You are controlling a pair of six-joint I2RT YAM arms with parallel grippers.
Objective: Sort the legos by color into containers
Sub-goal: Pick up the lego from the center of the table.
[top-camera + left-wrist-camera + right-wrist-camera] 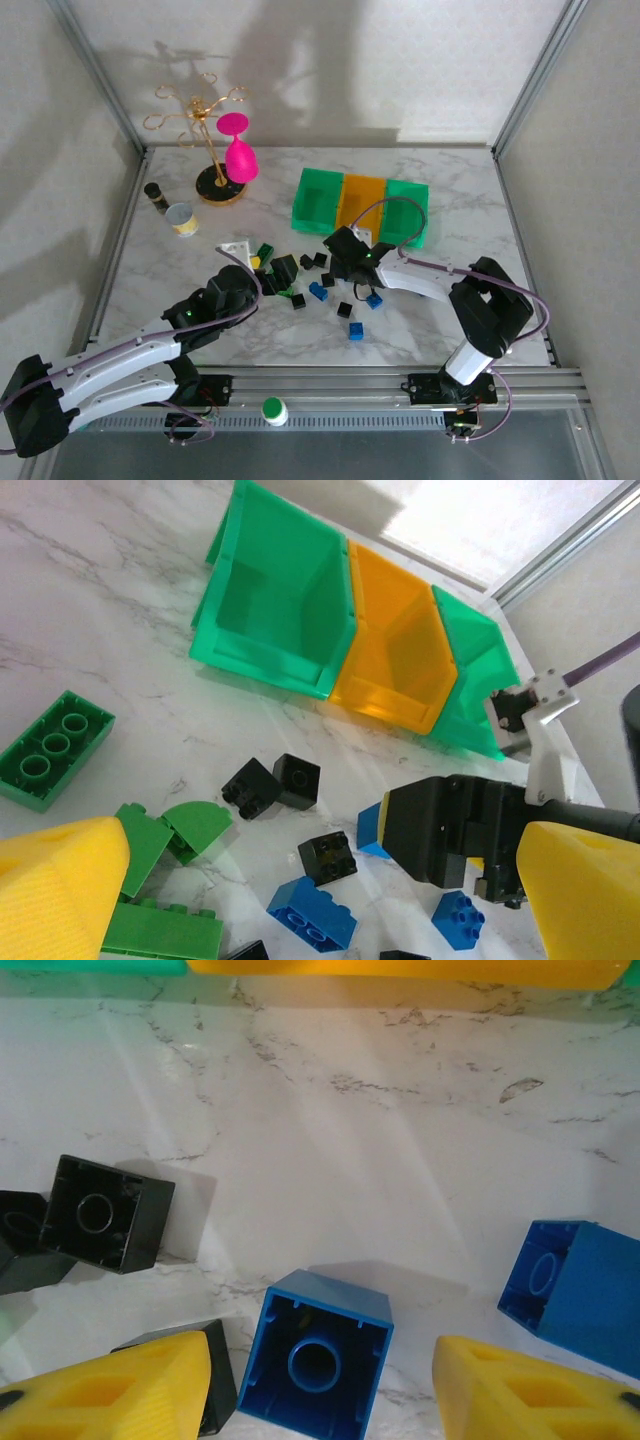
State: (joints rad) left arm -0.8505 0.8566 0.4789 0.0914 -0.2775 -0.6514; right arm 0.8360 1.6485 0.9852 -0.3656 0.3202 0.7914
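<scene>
One blue lego (318, 1365) inside released right gripper (322, 1352) — gaps either side; left gripper (320, 850) spread wide

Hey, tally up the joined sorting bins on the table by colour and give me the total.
Green bins: 2
Orange bins: 1
Total: 3

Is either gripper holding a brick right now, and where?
Nothing held: right gripper straddles a blue brick, gaps on both sides; left gripper open.
</scene>
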